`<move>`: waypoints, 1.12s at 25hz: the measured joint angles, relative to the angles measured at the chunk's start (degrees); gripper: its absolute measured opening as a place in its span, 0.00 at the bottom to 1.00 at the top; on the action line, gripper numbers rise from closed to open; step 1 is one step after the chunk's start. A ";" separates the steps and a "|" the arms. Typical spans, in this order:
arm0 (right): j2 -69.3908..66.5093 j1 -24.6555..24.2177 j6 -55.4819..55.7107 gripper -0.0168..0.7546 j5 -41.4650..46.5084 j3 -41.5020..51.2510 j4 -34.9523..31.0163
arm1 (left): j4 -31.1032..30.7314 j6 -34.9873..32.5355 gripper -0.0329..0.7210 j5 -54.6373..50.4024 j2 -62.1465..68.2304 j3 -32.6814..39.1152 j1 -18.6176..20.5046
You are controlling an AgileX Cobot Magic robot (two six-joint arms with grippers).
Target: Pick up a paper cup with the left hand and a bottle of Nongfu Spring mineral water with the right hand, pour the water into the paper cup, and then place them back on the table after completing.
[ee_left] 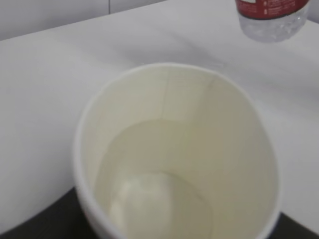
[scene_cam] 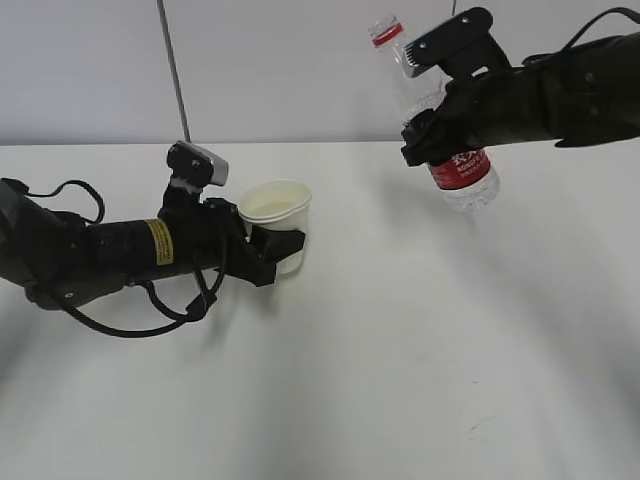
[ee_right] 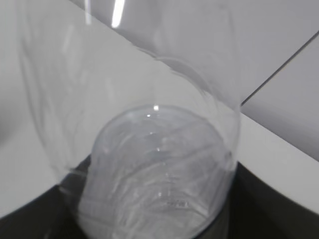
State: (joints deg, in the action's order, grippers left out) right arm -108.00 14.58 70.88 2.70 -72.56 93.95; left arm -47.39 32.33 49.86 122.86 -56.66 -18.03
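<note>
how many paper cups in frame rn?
1. The paper cup sits in the left tool over the table, left of the raised bottle. No others visible.

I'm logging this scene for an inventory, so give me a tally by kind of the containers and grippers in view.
White paper cup holding some water: 1
Clear plastic bottle with a red label: 1
Black grippers, left gripper and right gripper: 2
Total: 4

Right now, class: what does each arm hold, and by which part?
Left end effector grips the paper cup by its lower side; right end effector holds the bottle around its middle.
</note>
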 joint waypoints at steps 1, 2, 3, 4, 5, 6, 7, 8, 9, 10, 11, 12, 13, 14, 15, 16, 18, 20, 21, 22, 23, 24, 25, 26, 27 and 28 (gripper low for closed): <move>0.00 -0.44 0.61 0.60 -0.46 0.00 0.00 | 0.00 0.00 0.57 -0.29 0.00 0.00 0.27; 0.00 -0.90 1.18 0.60 -1.26 0.00 0.00 | 0.00 0.00 0.57 -0.53 0.00 0.00 0.66; 0.00 -1.43 1.63 0.60 -2.29 0.00 0.00 | 0.02 0.00 0.57 -0.69 0.00 0.00 1.04; 0.00 -1.97 2.37 0.60 -3.09 0.00 0.00 | 0.02 0.00 0.57 -0.69 0.00 0.00 1.45; 0.00 -2.56 2.85 0.60 -3.85 0.00 0.11 | 0.02 0.00 0.57 -0.69 0.00 0.00 1.76; 0.00 -2.96 3.39 0.60 -4.72 0.00 0.11 | 0.02 0.00 0.57 -0.69 0.00 0.00 2.17; 0.00 -3.53 3.67 0.60 -5.53 0.00 0.11 | 0.07 0.00 0.57 -0.69 0.00 0.00 2.58; 0.00 -4.15 4.01 0.60 -6.25 0.00 0.22 | 0.07 0.00 0.57 -0.69 0.00 0.00 2.92; 0.00 -4.67 4.29 0.60 -7.24 0.00 0.22 | 0.07 0.00 0.57 -0.69 0.00 0.00 3.34; 0.00 -5.17 4.43 0.60 -8.21 0.00 0.22 | 0.07 0.00 0.57 -0.69 0.00 0.00 3.72; 0.00 -5.64 4.65 0.60 -8.97 0.00 0.22 | 0.07 0.00 0.57 -0.69 0.00 0.00 4.13; 0.00 -6.12 4.65 0.60 -9.69 0.00 0.22 | 0.14 -0.06 0.57 -0.69 0.00 0.00 4.49; 0.00 -6.39 4.65 0.60 -10.28 0.00 0.28 | 0.14 -0.32 0.57 -0.69 0.00 0.00 4.93; 0.00 -6.53 4.65 0.60 -10.51 0.00 0.46 | 0.20 -0.57 0.57 -0.69 0.00 0.00 5.43; 0.00 -6.63 4.65 0.60 -10.59 0.00 0.43 | 0.31 -0.82 0.57 -0.69 0.00 0.00 5.82; 0.00 -6.63 4.65 0.60 -10.75 0.00 0.43 | 0.35 -1.06 0.57 -0.69 0.00 0.00 6.28; 0.00 -6.63 4.73 0.60 -11.10 0.00 0.59 | 0.90 -1.97 0.57 -0.69 0.00 0.00 7.08; 0.00 -6.63 4.73 0.60 -11.34 0.00 0.57 | 1.78 -3.47 0.57 -0.69 0.00 0.00 7.56; 0.00 -6.63 4.73 0.60 -11.38 0.00 0.62 | 2.33 -4.25 0.57 -0.69 0.00 0.00 7.69; 0.00 -6.63 4.73 0.60 -11.38 0.00 0.62 | 3.03 -5.20 0.57 -0.69 0.00 0.00 7.76; 0.00 -6.63 4.73 0.60 -11.47 0.00 0.62 | 3.73 -6.01 0.57 -0.69 0.00 0.00 7.89; 0.00 -6.63 4.78 0.60 -11.47 0.00 0.62 | 4.41 -7.00 0.57 -0.77 0.00 0.00 7.89; 0.00 -6.63 4.78 0.60 -11.51 0.00 0.62 | 5.32 -7.61 0.57 -0.90 0.00 0.00 7.94; 0.00 -6.63 4.78 0.60 -11.61 0.00 0.62 | 6.12 -8.37 0.57 -0.98 0.00 0.00 7.95; 0.00 -6.63 4.78 0.60 -11.61 0.00 0.62 | 6.97 -8.98 0.57 -1.04 0.05 0.00 7.95; 0.00 -6.63 4.78 0.60 -11.61 0.00 0.62 | 7.78 -9.55 0.57 -1.04 0.07 0.00 7.95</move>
State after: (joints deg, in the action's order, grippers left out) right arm -108.00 7.95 75.65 -8.91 -72.56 94.57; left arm -39.61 22.78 48.82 122.94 -56.66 -10.08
